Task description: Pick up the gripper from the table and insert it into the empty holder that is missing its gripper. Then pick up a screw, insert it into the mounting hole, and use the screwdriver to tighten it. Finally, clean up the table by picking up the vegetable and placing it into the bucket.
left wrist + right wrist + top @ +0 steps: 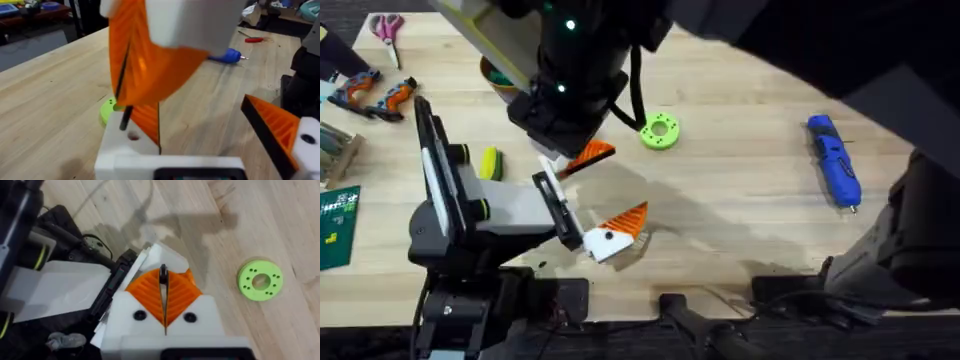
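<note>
Nearest the bases, the left gripper (586, 212) stands wide open, one white finger carrying its orange ribbed pad (278, 126). The other finger is the holder (125, 150), and an orange gripper (148, 121) rises out of it, so the first step looks done, though how firmly the piece is seated cannot be told. Directly above the holder, the right gripper (163, 282) is pinched closed on a thin dark screw (163, 275). Its lower end sits just beside the small mounting hole (133, 136) in the white block. By that reading the task is at the screw insertion, not yet finished. Farther out on the table (750, 200) lies a lime-green ring (660, 131), no part of the job. The yellow-green vegetable (492, 163) rests on the wood beside the left arm, well apart from the bucket (497, 78), which is half hidden at the far side. The blue screwdriver (834, 160) lies alone off to the right, so tightening and clean-up remain.
</note>
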Tool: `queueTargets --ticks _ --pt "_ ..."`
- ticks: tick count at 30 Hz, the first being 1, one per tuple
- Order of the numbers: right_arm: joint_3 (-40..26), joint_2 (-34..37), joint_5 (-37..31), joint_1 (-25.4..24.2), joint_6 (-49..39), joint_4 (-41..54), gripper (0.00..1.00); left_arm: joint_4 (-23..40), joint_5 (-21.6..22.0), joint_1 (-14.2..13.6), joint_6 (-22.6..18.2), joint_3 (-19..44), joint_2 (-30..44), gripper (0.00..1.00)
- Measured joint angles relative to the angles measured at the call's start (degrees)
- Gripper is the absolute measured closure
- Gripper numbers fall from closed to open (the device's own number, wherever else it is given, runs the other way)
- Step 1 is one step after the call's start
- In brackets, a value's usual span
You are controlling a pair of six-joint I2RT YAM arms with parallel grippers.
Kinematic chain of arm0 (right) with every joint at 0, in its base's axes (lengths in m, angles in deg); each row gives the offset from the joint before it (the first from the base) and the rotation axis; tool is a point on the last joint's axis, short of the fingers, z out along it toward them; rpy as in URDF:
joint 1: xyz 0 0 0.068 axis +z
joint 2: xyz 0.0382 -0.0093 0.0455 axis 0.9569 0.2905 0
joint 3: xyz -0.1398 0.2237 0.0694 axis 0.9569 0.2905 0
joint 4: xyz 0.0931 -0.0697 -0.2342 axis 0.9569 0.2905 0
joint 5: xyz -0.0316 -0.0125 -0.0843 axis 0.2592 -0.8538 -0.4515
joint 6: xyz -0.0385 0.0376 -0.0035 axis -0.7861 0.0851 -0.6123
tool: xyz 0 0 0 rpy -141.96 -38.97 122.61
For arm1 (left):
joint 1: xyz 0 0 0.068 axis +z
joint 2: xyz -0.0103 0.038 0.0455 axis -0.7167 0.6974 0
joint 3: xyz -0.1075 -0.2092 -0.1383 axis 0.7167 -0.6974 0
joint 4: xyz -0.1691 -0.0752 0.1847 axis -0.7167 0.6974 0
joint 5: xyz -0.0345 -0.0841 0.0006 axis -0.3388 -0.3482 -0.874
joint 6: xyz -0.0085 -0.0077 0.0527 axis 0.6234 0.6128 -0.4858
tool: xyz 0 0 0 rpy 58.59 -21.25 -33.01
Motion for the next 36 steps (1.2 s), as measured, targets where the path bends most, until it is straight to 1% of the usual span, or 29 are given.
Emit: queueTargets --ticks 11,36 --pt "-0.8 0.0 -0.3 0.0 0.0 1.7 0.996 0.0 -0.1 0.0 0.0 0.0 0.0 0.015" --pt "-0.8 0.0 -0.3 0.0 0.0 2.1 0.996 0.0 -0.1 0.0 0.0 0.0 0.0 0.015"
